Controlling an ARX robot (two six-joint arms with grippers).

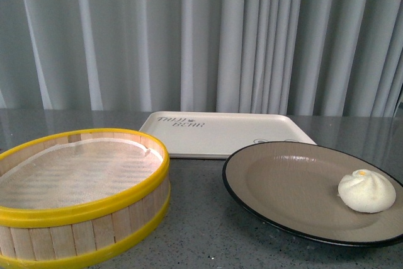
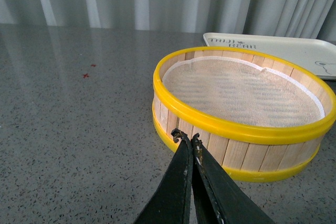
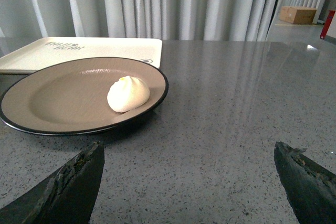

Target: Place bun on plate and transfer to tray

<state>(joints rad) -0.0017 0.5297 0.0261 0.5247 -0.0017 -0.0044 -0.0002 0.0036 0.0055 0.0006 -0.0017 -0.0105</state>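
Closest in, right pincer (image 3: 190, 174) spread wide, dark fingertips far apart, nothing held, low above the grey speckled stone tabletop (image 3: 226, 124). Ahead of that open pincer and apart from both tips: wide round shallow taupe-brown plate with thin black rim (image 3: 52, 103), resting on the tabletop, and on it the small round white steamed bun (image 3: 128, 93), off-centre, toward the right-hand rim. Looks soft and faintly glossy, pleats gathered to a peak with a tiny yellow-orange dot, upright and whole. Judged from that: first half done, bun on plate. Further ahead, past the plate's far rim, whether touching it or not impossible to tell: flat rectangular cream-white tray with rounded corners and dark lettering (image 3: 79, 51), nothing on it, so transfer not yet made; left to do, moving the loaded plate onto it. On the other arm, left pincer (image 2: 187, 140) closed tight, tips pressed together on nothing, just short of the slatted wall of the round wooden steamer with yellow rims (image 2: 241, 153); beyond that wall, only a white mesh liner, no bun inside.
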